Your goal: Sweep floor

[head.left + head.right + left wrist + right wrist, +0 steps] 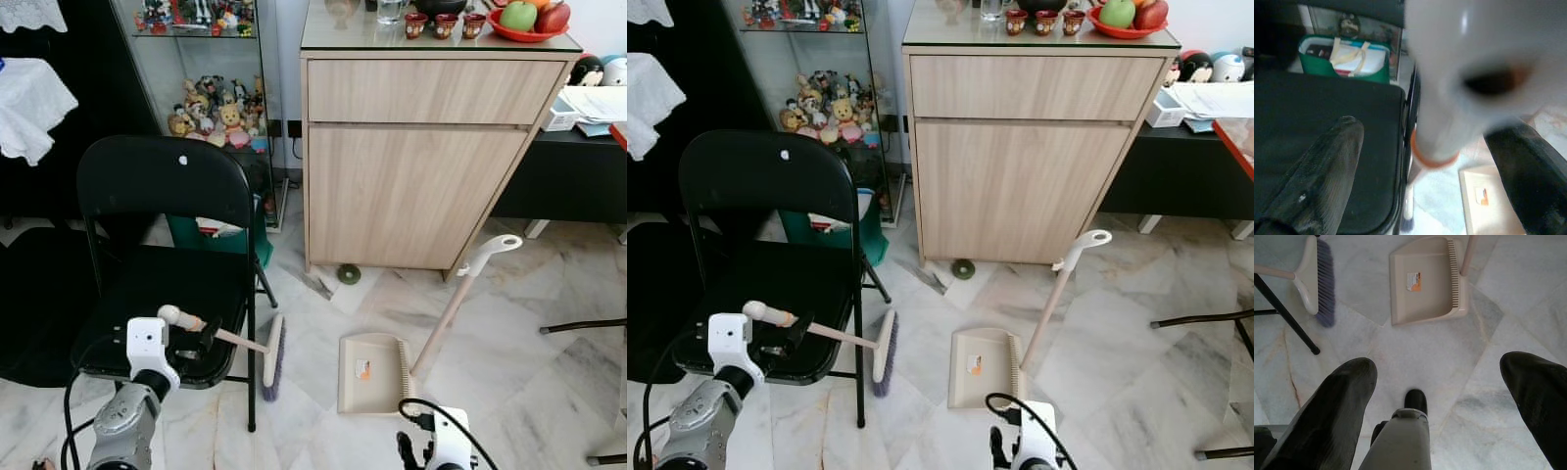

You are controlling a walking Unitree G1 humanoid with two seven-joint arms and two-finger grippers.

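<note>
My left gripper, lower left of the frame over the black folding chair, is open around the handle of the one broom, whose purple bristles touch the marble floor just right of the chair's front leg. One beige dustpan lies lower centre, handle slanting up right. My right gripper hangs spread wide at the bottom edge, holding nothing.

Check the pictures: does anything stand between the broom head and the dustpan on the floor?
Nothing visible does. The broom, its handle between the left hand's open fingers, has its head just past the black folding chair's front leg. Bare marble floor lies between it and the dustpan.
</note>
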